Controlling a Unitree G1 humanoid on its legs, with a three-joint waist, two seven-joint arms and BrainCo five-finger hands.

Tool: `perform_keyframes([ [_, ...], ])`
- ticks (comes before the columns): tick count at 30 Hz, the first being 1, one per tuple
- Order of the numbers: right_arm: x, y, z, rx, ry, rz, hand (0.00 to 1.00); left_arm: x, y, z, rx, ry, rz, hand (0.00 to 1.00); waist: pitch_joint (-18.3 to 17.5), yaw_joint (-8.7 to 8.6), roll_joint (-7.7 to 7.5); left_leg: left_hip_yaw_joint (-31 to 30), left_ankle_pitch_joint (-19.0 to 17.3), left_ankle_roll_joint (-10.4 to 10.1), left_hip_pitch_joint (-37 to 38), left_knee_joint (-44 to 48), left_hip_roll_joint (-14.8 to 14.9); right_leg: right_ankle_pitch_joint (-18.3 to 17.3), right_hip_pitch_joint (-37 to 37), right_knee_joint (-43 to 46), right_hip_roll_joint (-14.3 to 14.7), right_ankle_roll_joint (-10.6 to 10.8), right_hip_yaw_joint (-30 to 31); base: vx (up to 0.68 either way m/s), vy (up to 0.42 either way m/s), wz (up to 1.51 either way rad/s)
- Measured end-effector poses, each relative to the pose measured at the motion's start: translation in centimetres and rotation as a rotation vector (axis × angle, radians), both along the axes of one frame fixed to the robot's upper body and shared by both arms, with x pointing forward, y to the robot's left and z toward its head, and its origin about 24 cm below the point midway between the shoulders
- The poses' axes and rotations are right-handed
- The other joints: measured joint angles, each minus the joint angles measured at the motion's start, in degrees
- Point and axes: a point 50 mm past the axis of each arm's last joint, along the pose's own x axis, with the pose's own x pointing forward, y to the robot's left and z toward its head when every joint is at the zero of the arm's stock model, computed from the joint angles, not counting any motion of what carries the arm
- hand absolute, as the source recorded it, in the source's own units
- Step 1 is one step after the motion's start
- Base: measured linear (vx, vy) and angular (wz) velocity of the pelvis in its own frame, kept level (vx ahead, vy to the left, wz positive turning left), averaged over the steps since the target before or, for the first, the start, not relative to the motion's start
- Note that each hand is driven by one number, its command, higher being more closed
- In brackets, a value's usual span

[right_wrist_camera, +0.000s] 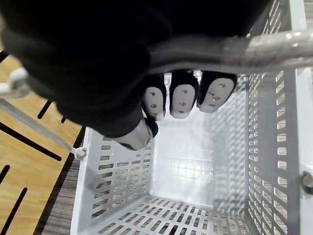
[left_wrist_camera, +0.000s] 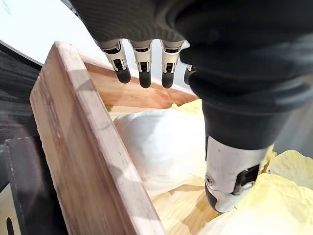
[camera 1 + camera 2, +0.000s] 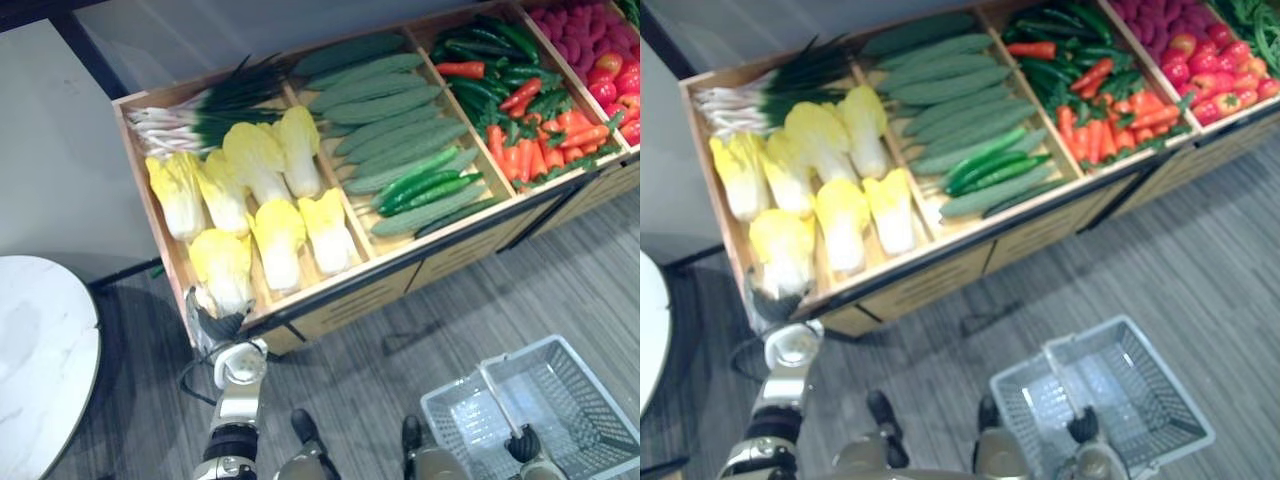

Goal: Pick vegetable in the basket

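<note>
While the left hand point(image 3: 218, 322) hovered at the near left corner of the wooden crate point(image 3: 400, 256), its fingers point(image 2: 143, 68) were stretched out loosely over the crate's rim, holding nothing. In the left wrist view the thumb point(image 2: 226, 182) pointed down at the bare wooden floor beside the nearest cabbage point(image 3: 222, 266); whether its tip touched the wood could not be told. That cabbage lay in the crate's leftmost compartment, at the front, with more cabbages point(image 3: 255, 175) in rows behind it and a bunch of spring onions point(image 3: 200, 115) along the back.

The next compartment held cucumbers point(image 3: 390, 110), and the one beyond it held green and red peppers point(image 3: 500, 62) with carrots point(image 3: 530, 152) in front. Red tomatoes point(image 3: 615, 78), with purple-pink produce behind them, filled the compartment after that.

The right hand point(image 3: 523, 443) was low on the robot's right, its fingers point(image 1: 183, 100) curled round the handle point(image 1: 274, 46) of a pale grey plastic basket point(image 3: 585, 400). The basket hung above the striped grey floor, well apart from the crate. A round white table point(image 3: 40, 360) stood on the robot's left, near the crate's corner.
</note>
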Motion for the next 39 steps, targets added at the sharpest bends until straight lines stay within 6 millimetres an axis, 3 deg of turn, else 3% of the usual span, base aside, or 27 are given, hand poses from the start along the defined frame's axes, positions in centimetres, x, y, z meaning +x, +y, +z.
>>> perform_keyframes([
  [19, 1.1, 0.3, 0.3, -0.011, -0.028, 0.022, 1.00, 1.6, -0.4, 0.5, -0.011, -0.007, -0.006, 0.00, 0.0, -0.14, -0.01, 0.3, 0.0, 0.0, -2.4, 0.0, 0.4, -0.2, -3.0, 0.5, 0.4, -0.3, 0.3, 0.04, -0.001, -0.01],
  [27, 2.1, 0.6, 0.6, -0.017, -0.053, 0.048, 1.00, 1.8, 2.6, -0.3, 0.009, 0.081, 0.075, 0.00, 0.1, -0.06, -0.22, 1.4, 0.0, 0.0, -3.1, 0.0, 0.6, -0.2, -4.7, 0.6, 0.6, -0.3, 1.8, 0.07, -0.009, -0.10],
  [28, 2.3, 0.5, 0.7, -0.019, -0.058, 0.053, 1.00, 2.0, 2.8, -0.2, 0.005, 0.086, 0.086, 1.00, 0.2, -0.15, -0.21, 1.4, 0.0, 0.0, -3.3, 0.0, 0.6, -0.2, -4.9, 0.6, 0.6, -0.3, 1.9, 0.07, -0.019, -0.07],
  [39, 3.2, 0.4, 1.1, -0.034, -0.075, 0.100, 1.00, 2.7, 4.5, 0.7, 0.028, 0.090, 0.138, 1.00, 0.5, 0.02, -0.40, 3.0, -0.3, -0.4, -3.7, 0.0, 1.0, -0.2, -6.9, 1.2, 1.0, -0.3, 3.4, 0.02, -0.009, -0.08],
])
